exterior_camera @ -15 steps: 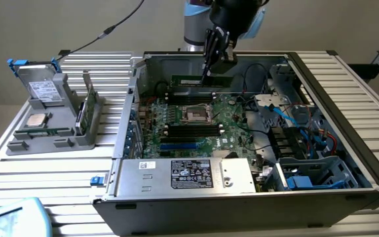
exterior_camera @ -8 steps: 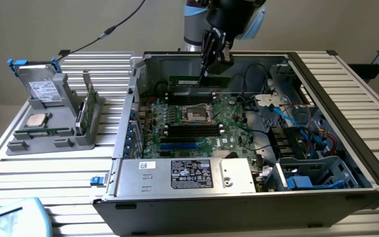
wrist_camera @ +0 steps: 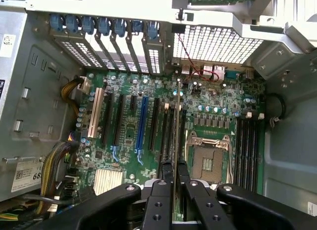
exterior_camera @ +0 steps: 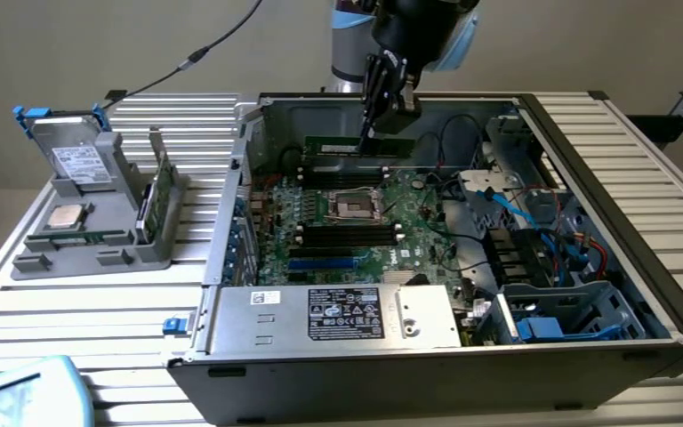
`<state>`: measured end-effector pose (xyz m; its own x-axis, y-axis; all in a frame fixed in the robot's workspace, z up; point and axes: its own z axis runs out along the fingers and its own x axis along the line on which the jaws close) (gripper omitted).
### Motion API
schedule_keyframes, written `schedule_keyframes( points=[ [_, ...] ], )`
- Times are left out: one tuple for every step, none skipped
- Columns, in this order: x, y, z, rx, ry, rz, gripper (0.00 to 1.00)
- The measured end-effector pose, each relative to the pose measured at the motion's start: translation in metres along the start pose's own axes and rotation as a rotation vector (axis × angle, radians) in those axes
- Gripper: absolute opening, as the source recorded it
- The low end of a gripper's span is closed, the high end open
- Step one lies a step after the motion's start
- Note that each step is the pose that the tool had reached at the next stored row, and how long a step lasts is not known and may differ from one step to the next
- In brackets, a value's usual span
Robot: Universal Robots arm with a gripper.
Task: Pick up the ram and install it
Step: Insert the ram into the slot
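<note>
A ribbed aluminium table (exterior_camera: 81, 302) is standing before a plain beige wall, bearing an open black tower computer case (exterior_camera: 437, 382) laid on its side. The pick-up part is looking done: the black two-fingered claw (exterior_camera: 373, 133) is clamping the ram (exterior_camera: 335, 147), a long thin green circuit-board stick, by its upper edge and holding it level inside the case. In the exterior view it is hanging at twelve o'clock from the square metal processor socket (exterior_camera: 354, 206), just above the far row of black memory slots (exterior_camera: 341, 173) on the green motherboard (exterior_camera: 419, 222). In the wrist view the stick (wrist_camera: 178, 116) is showing edge-on between the claw's fingers (wrist_camera: 166, 171), running along those slots. Seating appears to be what is left; whether the stick is touching a slot I cannot tell.

At nine o'clock from the case, a grey plastic holder (exterior_camera: 92, 253) is keeping a square silver processor chip (exterior_camera: 68, 216) and a silver labelled drive with blue clips (exterior_camera: 68, 156). At six o'clock a silver power-supply box (exterior_camera: 341, 311) is sitting. Black cables (exterior_camera: 443, 147) are looping at three o'clock from the stick, close enough to be risking a snag
</note>
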<state>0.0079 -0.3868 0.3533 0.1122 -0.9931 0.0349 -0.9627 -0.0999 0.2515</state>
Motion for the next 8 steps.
schedule_keyframes(
  points=[
    [0.0000, 0.0000, 0.0000, 0.0000, 0.0000, 0.000, 0.15],
    [0.0000, 0.0000, 0.0000, 0.0000, 0.0000, 0.000, 0.15],
    [0.0000, 0.0000, 0.0000, 0.0000, 0.0000, 0.000, 0.15],
    [0.0000, -0.0001, 0.0004, 0.0001, -0.0001, 0.000, 0.15],
    [-0.0001, -0.0005, 0.0020, 0.0007, 0.0000, 0.000, 0.15],
    [-0.0002, -0.0009, 0.0038, 0.0008, 0.0001, 0.000, 0.15],
    [-0.0002, -0.0012, 0.0055, 0.0008, 0.0000, 0.000, 0.15],
    [-0.0003, -0.0016, 0.0072, 0.0008, 0.0002, 0.000, 0.15]
  ],
)
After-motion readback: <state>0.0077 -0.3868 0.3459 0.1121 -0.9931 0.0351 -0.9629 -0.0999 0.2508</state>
